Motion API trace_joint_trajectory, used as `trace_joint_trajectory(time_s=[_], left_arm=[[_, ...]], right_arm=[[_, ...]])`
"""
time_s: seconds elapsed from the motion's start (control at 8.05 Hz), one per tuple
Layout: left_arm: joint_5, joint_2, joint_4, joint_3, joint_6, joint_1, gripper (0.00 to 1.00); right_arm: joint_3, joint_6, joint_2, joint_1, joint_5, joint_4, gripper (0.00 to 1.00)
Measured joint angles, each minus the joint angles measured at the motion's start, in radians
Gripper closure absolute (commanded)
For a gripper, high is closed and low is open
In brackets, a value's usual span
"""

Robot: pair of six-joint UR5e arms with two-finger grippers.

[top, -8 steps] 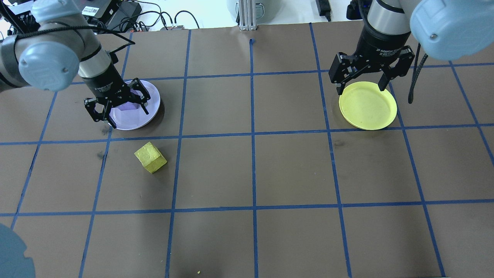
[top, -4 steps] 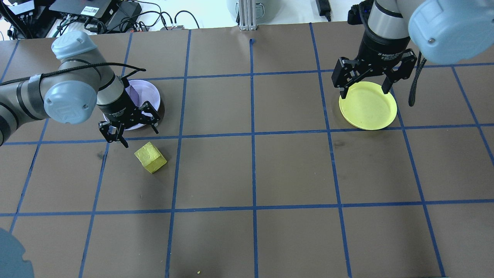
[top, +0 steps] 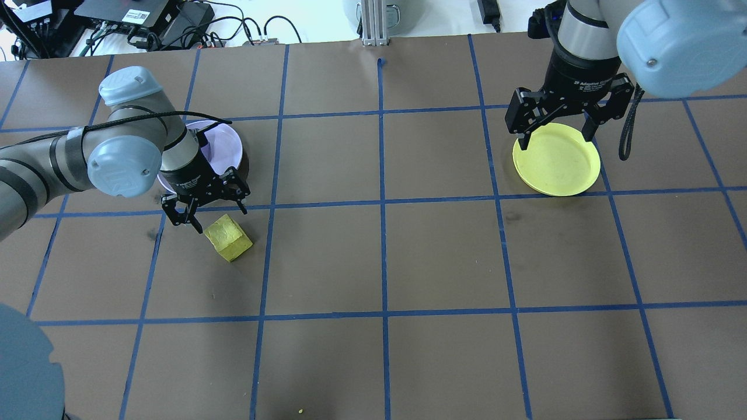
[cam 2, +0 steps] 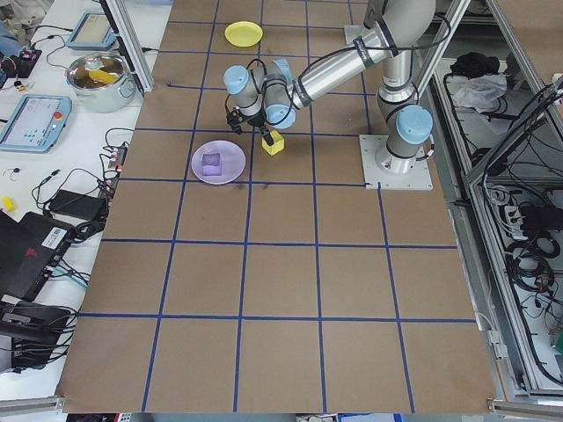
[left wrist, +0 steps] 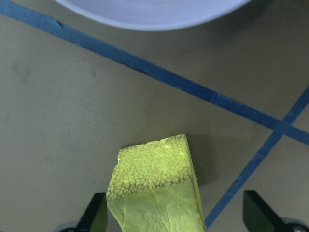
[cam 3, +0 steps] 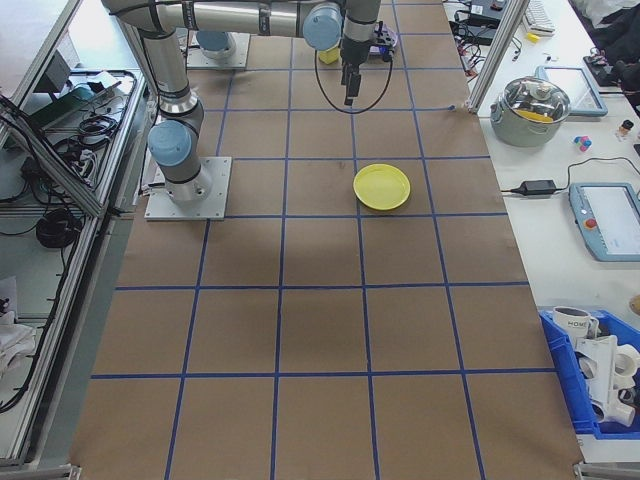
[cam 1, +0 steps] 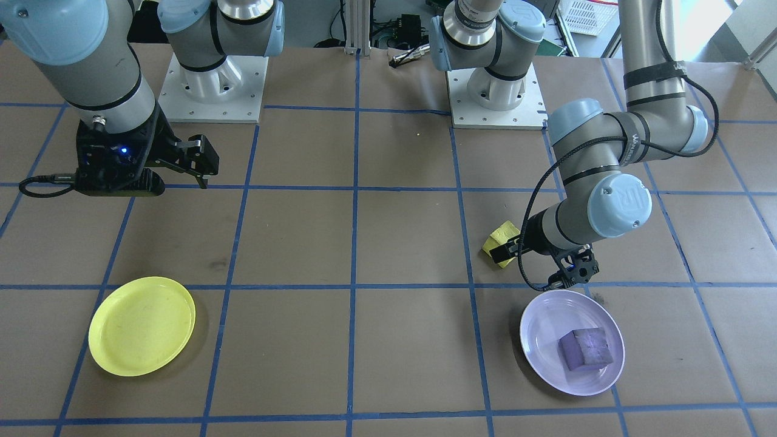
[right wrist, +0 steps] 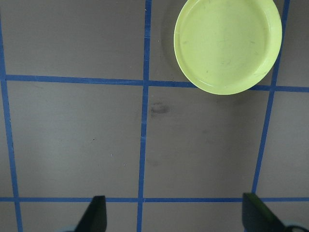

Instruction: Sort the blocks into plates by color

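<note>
Hiding part of the lavender plate, left gripper fingers spread beside yellow block; right gripper's likewise apart.

Two blocks: one yellow block on the surface, one purple block in a plate. Two plates: one lavender plate, one yellow plate. Two arms, each with one claw: the left claw and the right claw, their fingers spread apart.
</note>
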Motion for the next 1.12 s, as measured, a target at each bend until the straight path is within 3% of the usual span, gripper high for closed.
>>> trace_joint_trajectory(time_s=[0.5, 0.62, 0.75, 0.87, 1.12], left_arm=[[-0.001, -0.012, 0.027, -0.042, 0.056, 0.006, 0.0], [-0.001, -0.011, 0.029, -0.05, 0.058, 0.006, 0.24], [0.0, -0.011, 0.03, -0.055, 0.059, 0.006, 0.65], [0.001, -0.011, 0.031, -0.057, 0.058, 0.005, 0.82], [0.007, -0.012, 0.031, -0.058, 0.063, 0.004, 0.84]], right_arm=[[0.0, 0.001, 0.002, 0.0, 0.0, -0.001, 0.0], [0.0, 0.001, 0.002, 0.0, 0.0, -0.001, 0.0], [0.0, 0.0, 0.002, 0.0, -0.001, -0.002, 0.0], [0.0, 0.0, 0.002, 0.0, -0.001, -0.002, 0.0], [0.0, 0.0, 0.003, 0.0, 0.001, -0.005, 0.0]])
